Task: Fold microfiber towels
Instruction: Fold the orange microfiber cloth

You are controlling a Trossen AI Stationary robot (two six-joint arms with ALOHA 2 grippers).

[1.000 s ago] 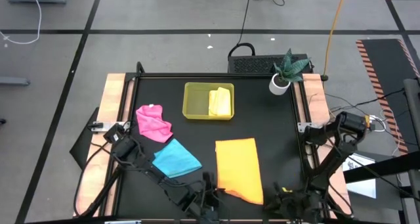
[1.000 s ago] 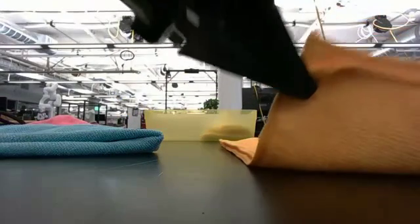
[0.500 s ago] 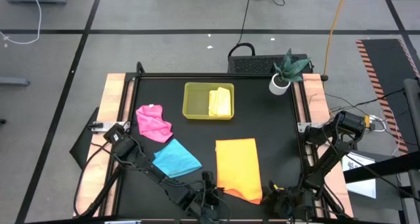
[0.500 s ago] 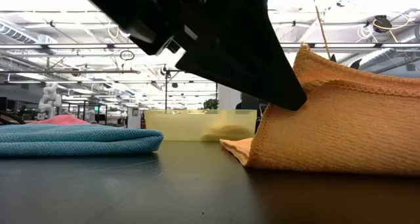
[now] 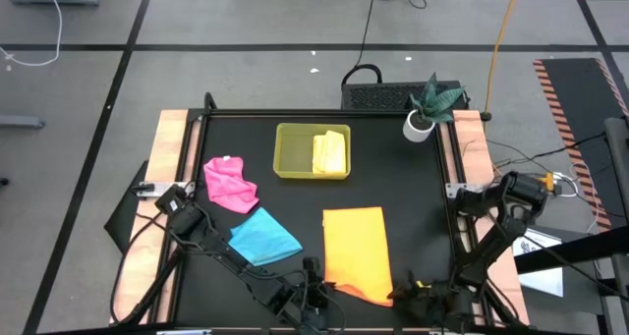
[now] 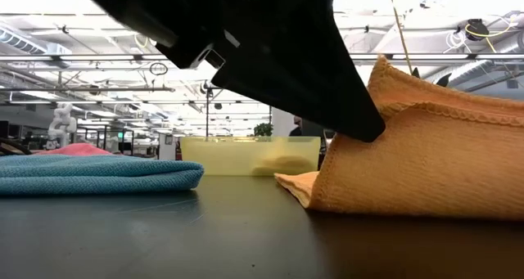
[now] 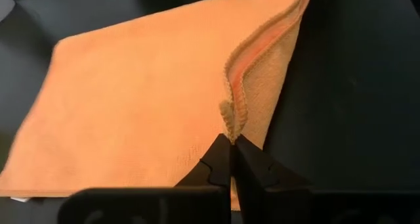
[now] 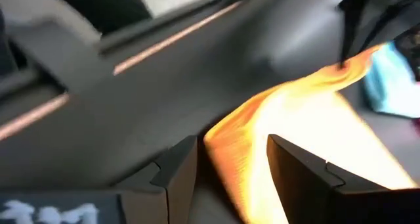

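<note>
One soft orange towel (image 7: 131,92) is pinched at its near corner by the left gripper (image 7: 231,144) — the right gripper (image 8: 230,165) is spread, holding nothing.

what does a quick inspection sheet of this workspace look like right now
surface: black table, wooden side rails
job's things: orange towel folded, near edge; sky blue towel and pink towel on the left; yellow towel in the tray
clutter: potted plant at far right corner
grippers: left gripper shut on orange towel's corner; right gripper open, fingers astride the towel's edge
cables: several on the floor, orange cable
surroundings: grey floor, striped tape
</note>
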